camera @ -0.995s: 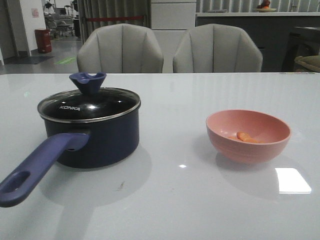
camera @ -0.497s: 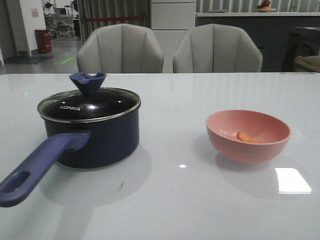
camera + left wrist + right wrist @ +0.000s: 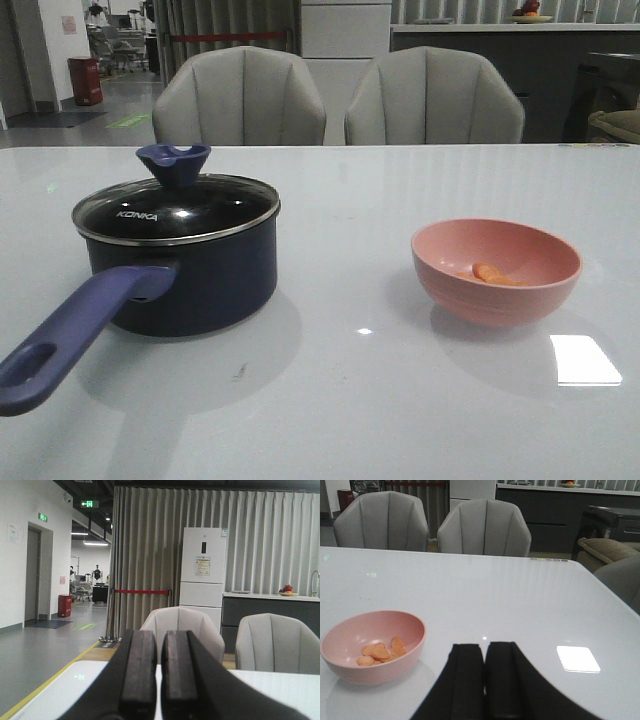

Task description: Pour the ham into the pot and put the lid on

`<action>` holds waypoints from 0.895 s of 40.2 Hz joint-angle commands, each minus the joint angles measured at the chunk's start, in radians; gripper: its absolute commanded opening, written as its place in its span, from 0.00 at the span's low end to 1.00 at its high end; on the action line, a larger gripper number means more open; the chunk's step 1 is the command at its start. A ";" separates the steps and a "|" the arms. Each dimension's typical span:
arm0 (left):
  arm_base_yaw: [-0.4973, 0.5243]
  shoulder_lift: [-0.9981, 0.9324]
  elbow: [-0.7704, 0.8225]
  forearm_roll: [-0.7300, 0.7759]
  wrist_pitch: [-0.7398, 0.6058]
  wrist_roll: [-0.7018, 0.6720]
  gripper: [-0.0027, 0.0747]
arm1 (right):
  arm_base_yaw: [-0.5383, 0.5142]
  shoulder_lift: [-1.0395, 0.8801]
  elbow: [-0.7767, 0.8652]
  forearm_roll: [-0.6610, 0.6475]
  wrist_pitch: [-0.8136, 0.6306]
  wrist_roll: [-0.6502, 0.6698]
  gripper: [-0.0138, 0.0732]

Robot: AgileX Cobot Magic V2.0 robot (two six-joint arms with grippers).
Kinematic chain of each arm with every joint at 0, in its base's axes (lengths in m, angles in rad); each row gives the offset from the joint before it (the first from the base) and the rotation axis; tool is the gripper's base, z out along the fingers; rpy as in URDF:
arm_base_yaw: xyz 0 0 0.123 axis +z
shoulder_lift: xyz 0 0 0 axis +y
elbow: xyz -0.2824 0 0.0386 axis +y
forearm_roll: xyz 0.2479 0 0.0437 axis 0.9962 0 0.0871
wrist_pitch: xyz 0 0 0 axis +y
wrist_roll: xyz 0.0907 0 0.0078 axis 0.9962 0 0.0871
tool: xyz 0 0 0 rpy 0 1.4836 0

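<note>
Pot [image 3: 185,275] on counter [image 3: 340,400], left side, handle toward camera; lid [image 3: 176,207] seated on it. Ham [image 3: 379,652] lies in pink bowl [image 3: 496,272], right side, well apart from pot. Left gripper [image 3: 159,677] clenched, empty, raised. Right gripper [image 3: 485,680] clenched, empty, near bowl; height above counter unclear.

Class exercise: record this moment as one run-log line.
lid: on pot | ham: in pink bowl | left gripper: shut, empty | right gripper: shut, empty | pour: not begun
</note>
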 commanded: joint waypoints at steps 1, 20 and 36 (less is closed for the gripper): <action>-0.002 0.081 -0.134 0.003 0.059 -0.002 0.20 | -0.006 -0.020 -0.005 -0.016 -0.081 -0.006 0.33; -0.016 0.232 -0.239 -0.002 0.313 -0.002 0.20 | -0.006 -0.020 -0.005 -0.016 -0.081 -0.006 0.33; -0.016 0.262 -0.239 -0.002 0.348 -0.002 0.70 | -0.006 -0.020 -0.005 -0.016 -0.081 -0.006 0.33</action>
